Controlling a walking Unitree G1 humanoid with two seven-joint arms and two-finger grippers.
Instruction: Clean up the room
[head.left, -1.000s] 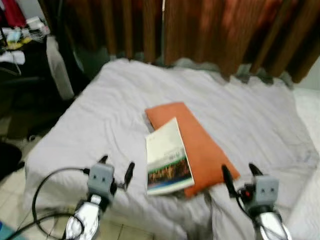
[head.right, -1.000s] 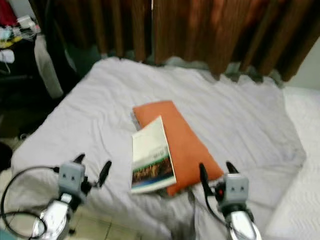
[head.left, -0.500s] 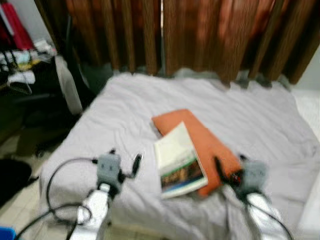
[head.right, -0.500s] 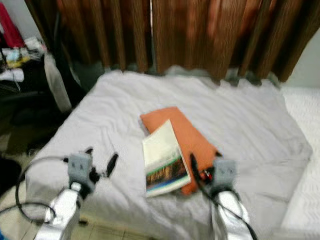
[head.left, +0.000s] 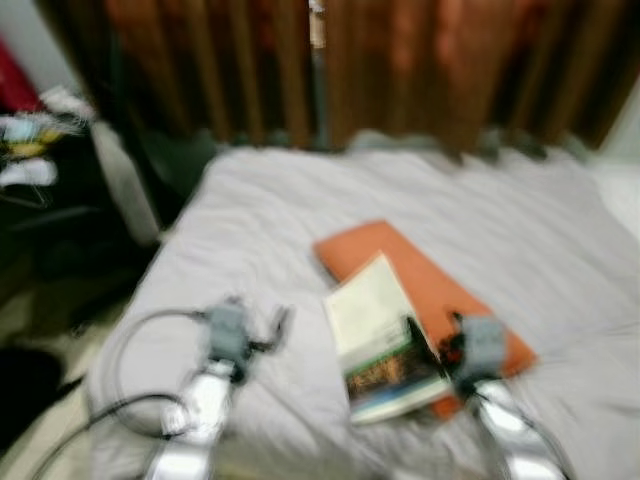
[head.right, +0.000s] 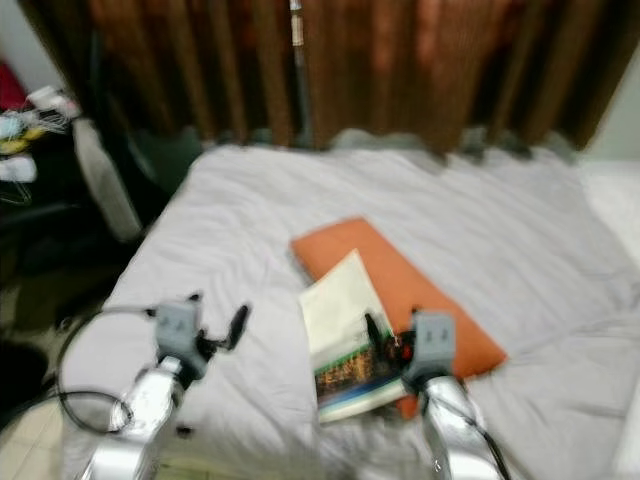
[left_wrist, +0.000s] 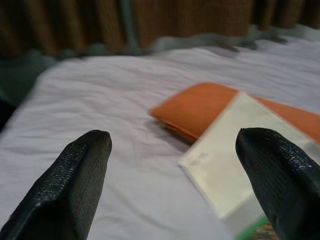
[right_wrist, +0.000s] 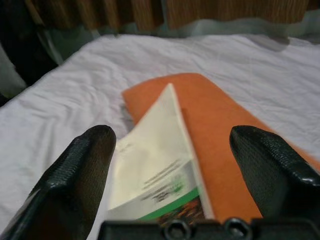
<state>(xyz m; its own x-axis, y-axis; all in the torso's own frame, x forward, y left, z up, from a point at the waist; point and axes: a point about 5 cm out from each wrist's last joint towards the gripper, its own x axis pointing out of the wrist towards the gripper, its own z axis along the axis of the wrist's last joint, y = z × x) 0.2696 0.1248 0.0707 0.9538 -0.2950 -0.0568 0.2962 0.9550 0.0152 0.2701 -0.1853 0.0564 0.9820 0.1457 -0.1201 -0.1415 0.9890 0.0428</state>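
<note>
A book (head.left: 378, 335) with a pale cover and a green-edged picture lies on the bed, partly overlapping a flat orange cushion (head.left: 425, 285). My right gripper (head.left: 434, 333) hovers open well above the near end of the book and the cushion's edge; in the right wrist view the book (right_wrist: 150, 167) and cushion (right_wrist: 220, 127) lie between its fingers (right_wrist: 80, 172). My left gripper (head.left: 257, 318) is open above the bare sheet, left of the book. Its wrist view has the book (left_wrist: 232, 160) and cushion (left_wrist: 200, 107) ahead, toward one finger. The head views are blurred.
The bed's grey-white sheet (head.left: 240, 230) reaches back to brown curtains (head.left: 400, 60). Dark furniture with clutter (head.left: 30, 150) stands at the far left, and tiled floor (head.left: 30, 440) shows below it. A black cable (head.left: 130, 390) loops beside my left arm.
The view has shifted as the camera moved. My right gripper has come left and forward from the cushion's right end to over the book and cushion. The left gripper has moved forward over the sheet.
</note>
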